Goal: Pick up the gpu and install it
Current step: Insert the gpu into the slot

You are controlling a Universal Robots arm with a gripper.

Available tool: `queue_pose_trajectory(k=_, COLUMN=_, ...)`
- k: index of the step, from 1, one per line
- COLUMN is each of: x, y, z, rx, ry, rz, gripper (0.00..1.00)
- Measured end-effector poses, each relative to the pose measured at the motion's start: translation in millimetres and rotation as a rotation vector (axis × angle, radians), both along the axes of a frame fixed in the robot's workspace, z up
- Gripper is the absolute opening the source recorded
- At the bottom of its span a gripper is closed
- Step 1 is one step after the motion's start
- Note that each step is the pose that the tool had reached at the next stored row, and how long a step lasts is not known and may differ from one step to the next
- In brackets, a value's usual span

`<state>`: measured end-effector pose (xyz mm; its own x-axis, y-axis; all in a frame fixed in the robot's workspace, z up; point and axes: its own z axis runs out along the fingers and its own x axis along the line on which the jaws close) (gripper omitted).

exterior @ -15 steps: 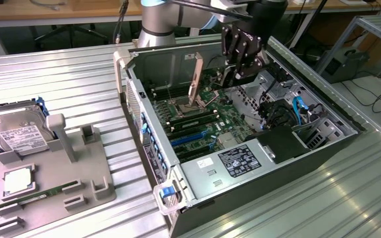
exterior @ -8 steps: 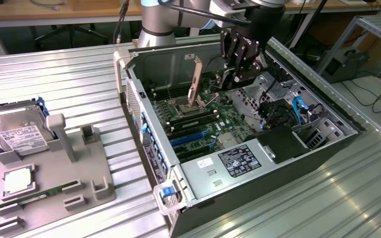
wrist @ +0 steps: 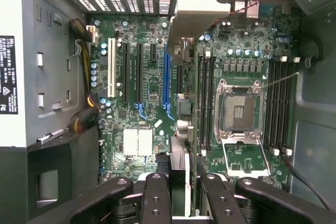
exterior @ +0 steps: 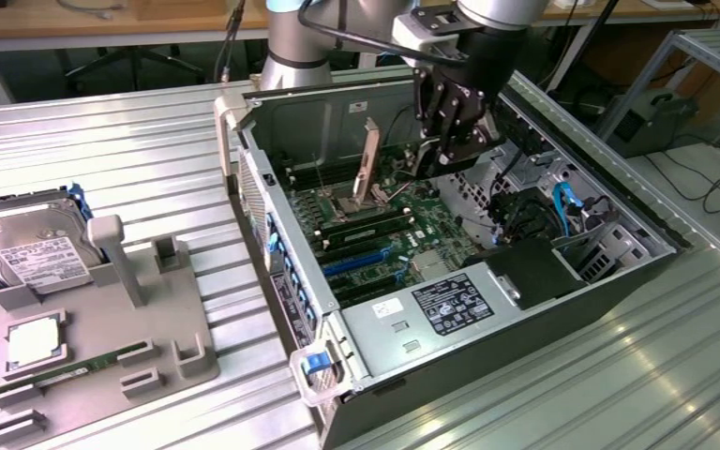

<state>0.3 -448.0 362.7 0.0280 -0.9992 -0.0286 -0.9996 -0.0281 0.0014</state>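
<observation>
One robot arm reaches down into an open computer case (exterior: pixel 610 272) that lies on its side on a ribbed metal table (exterior: pixel 110 141). Its black pincer (exterior: pixel 450 150) is inside the case, just above the motherboard (exterior: pixel 385 234), and its fingers (wrist: pixel 157 198) are closed on the gpu (wrist: pixel 181 51). Seen from the wrist, the card runs edge-on away from the pincer, its thin dark edge held between the finger pads and its silver end bracket (wrist: pixel 191 11) at the far end, near the perforated rear wall of the case. The card stands upright over the board, between the blue expansion slot (wrist: pixel 167 77) and the black memory slots (wrist: pixel 206 98) beside the bare processor socket (wrist: pixel 239 111). Whether its lower edge already touches a slot I cannot tell.

From the exterior view, a tan upright bracket (exterior: pixel 367 159) rises from the board just to the exterior view's left of the pincer. A grey power supply (exterior: pixel 442 305) with a black label sits at the near end of the case, and blue cables (exterior: pixel 564 206) hang by the drive bay.

Well apart, toward the exterior view's left, a grey holder tray (exterior: pixel 147 328) rests on the table. It carries a silver hard drive (exterior: pixel 29 253) with a white label leaning upright, a square processor chip (exterior: pixel 35 342) lying flat, and a narrow green memory stick (exterior: pixel 72 368) lying in its groove.
</observation>
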Motion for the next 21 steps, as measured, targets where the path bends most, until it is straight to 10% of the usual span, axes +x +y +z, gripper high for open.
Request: queue_pose_trajectory(k=21, x=-0.3, y=-0.8, z=-13.5, rx=0.0025, ry=-0.0015, rz=0.0, gripper=0.27)
